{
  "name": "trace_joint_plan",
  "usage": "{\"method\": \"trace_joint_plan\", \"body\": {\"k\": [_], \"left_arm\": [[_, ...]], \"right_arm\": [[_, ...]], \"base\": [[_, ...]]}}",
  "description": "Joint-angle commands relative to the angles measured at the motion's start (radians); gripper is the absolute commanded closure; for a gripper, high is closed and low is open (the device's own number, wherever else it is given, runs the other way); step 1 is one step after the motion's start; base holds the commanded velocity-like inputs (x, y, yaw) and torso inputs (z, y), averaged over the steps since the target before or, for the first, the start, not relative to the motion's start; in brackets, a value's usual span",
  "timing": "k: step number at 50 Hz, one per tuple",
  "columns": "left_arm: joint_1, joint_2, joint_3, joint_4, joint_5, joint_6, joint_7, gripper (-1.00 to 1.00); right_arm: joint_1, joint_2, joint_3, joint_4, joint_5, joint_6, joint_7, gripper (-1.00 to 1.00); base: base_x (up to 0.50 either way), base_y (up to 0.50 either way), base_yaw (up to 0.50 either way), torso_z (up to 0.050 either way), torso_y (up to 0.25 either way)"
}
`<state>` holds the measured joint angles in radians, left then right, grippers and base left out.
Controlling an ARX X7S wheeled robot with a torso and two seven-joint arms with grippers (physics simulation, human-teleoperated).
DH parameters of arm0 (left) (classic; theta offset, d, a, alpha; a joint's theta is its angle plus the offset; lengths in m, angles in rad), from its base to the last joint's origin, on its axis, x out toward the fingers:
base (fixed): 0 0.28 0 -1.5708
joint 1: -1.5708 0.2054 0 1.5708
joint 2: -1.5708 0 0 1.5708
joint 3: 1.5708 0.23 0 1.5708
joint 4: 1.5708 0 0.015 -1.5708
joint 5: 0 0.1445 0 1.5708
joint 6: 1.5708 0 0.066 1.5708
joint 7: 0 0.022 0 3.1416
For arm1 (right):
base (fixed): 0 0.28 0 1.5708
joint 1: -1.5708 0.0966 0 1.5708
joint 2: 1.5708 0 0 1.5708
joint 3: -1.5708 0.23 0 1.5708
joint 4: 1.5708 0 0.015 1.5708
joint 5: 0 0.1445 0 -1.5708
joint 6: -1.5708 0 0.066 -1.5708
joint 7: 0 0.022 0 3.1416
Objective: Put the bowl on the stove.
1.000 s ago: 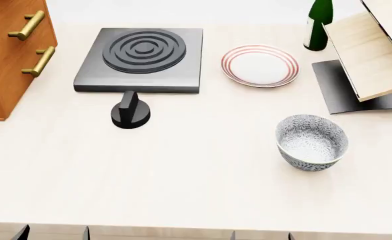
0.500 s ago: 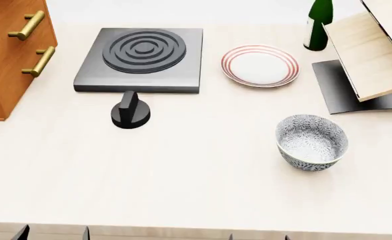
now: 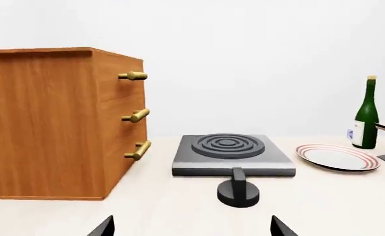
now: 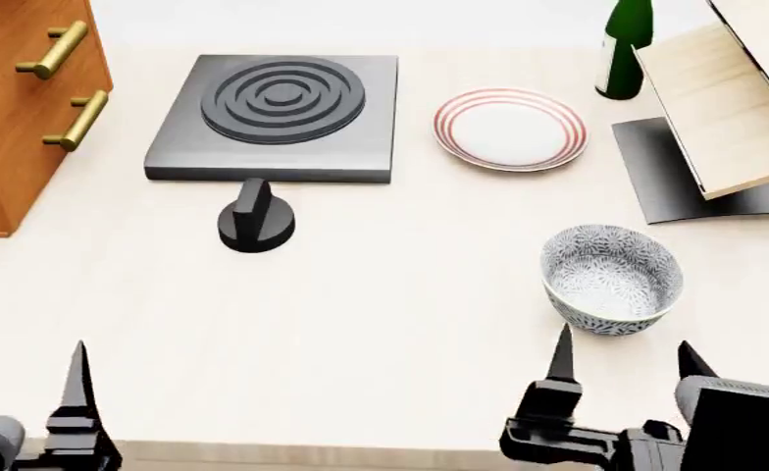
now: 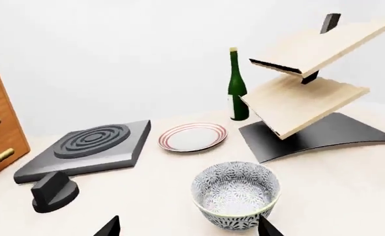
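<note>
Bowl sits free just beyond our right gripper, both grippers wide open and empty, and we risk nudging it away from the stove.

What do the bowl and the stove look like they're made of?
The bowl looks like glazed ceramic: white with a dense grey-blue floral print and a soft sheen inside. The stove looks like matte dark grey metal, probably cast, with raised concentric rings and no gloss.

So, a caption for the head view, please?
Open right pincer near the patterned bowl; stove empty.
</note>
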<state>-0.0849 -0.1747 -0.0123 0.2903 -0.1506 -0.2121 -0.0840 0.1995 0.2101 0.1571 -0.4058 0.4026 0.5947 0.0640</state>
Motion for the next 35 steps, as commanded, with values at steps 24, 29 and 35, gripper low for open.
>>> {"method": "trace_joint_plan", "body": {"k": [24, 29, 35], "left_arm": [[-0.028, -0.218, -0.781, 0.464, -0.806, -0.076, 0.088, -1.0], [-0.025, -0.214, -0.778, 0.466, -0.8, -0.067, 0.101, -1.0], [-0.022, -0.211, -0.772, 0.466, -0.805, -0.062, 0.113, -1.0]], "right_arm": [[0.117, 0.426, 1.235, -0.278, 0.833, 0.603, -0.14, -1.0], [0.095, 0.397, 1.198, -0.289, 0.776, 0.571, -0.183, -1.0], [0.09, 0.39, 1.19, -0.286, 0.766, 0.561, -0.189, -1.0]], "base": [[0.0, 0.0, 0.0, 0.0, 0.0], [0.0, 0.0, 0.0, 0.0, 0.0], [0.0, 0.0, 0.0, 0.0, 0.0]]}}
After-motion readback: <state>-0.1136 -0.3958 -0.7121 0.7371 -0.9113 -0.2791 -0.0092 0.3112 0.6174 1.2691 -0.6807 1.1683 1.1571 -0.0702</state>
